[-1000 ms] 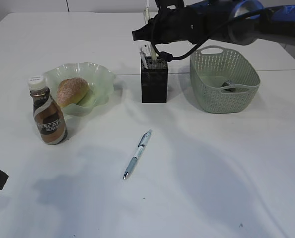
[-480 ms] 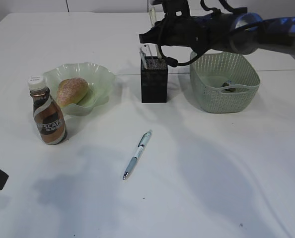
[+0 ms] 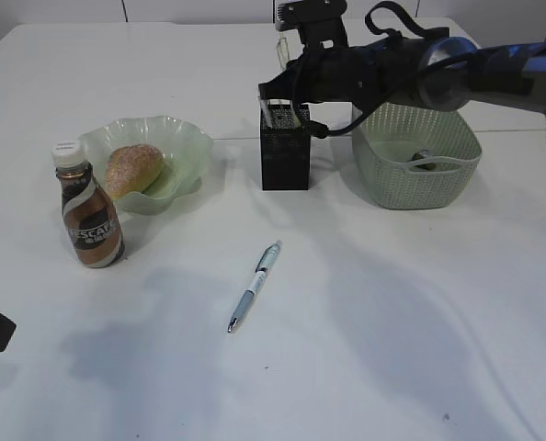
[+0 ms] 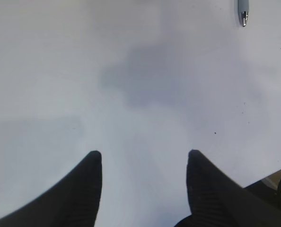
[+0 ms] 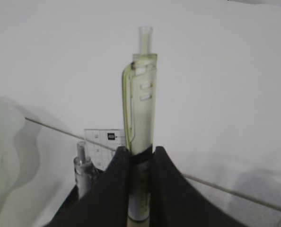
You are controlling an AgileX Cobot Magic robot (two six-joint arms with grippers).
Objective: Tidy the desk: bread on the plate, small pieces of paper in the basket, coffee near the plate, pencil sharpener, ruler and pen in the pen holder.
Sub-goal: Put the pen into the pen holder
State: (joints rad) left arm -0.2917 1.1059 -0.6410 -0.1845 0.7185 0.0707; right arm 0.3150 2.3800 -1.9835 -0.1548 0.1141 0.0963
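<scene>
Right gripper [image 5: 139,163] clamped on pale pen [image 5: 141,118] over pen holder [image 3: 285,149]; next lower, release; left gripper [image 4: 143,163] apart, idle.

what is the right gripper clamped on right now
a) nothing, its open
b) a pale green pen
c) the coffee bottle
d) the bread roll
b: in the right wrist view the right gripper has its fingers pressed against both sides of a pale green pen, held upright over the pen holder; the coffee bottle and the bread roll sit far off to the left.
</scene>
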